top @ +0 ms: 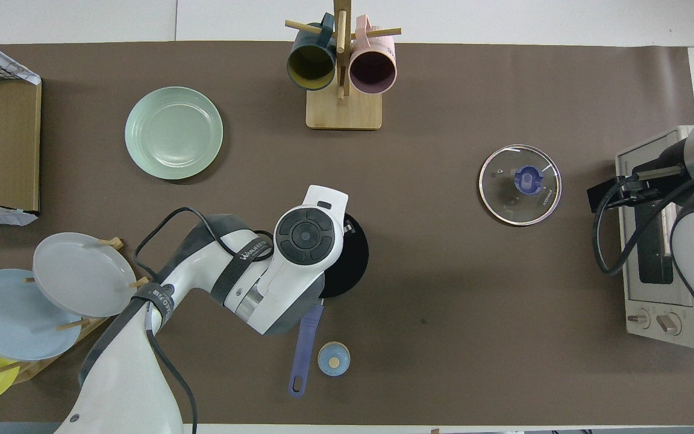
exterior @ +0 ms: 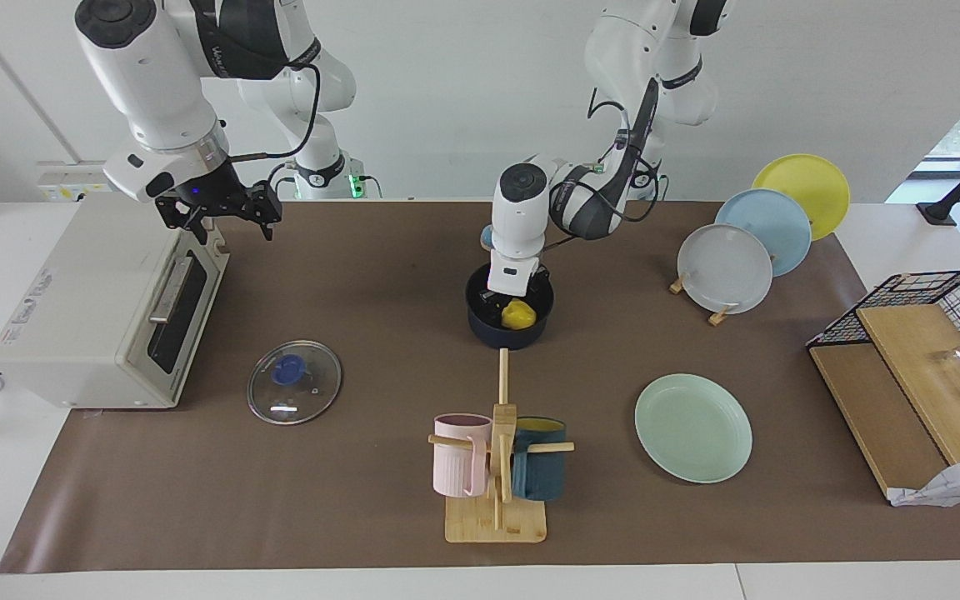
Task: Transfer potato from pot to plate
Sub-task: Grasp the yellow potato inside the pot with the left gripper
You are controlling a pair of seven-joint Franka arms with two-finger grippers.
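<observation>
Risk first: your left gripper (exterior: 512,307) is clamped on the glossy yellow potato (exterior: 518,314) inside the navy saucepan (exterior: 480,321); lift crooked and it slips. Your right gripper (exterior: 226,218) waits open over the toaster oven (exterior: 72,325).

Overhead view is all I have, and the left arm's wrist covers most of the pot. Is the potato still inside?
Observer: Yes. The facing view shows the potato inside the pot, with the left gripper down in the pot on it.
Operator: Has it gripped?
Observer: Its fingers are shut on the potato, which is not yet lifted above the rim.
Operator: And the right gripper?
Observer: The right gripper waits, open, in the air over the toaster oven.
Operator: Anything on the mint plate?
Observer: Nothing shows on the plate.
</observation>
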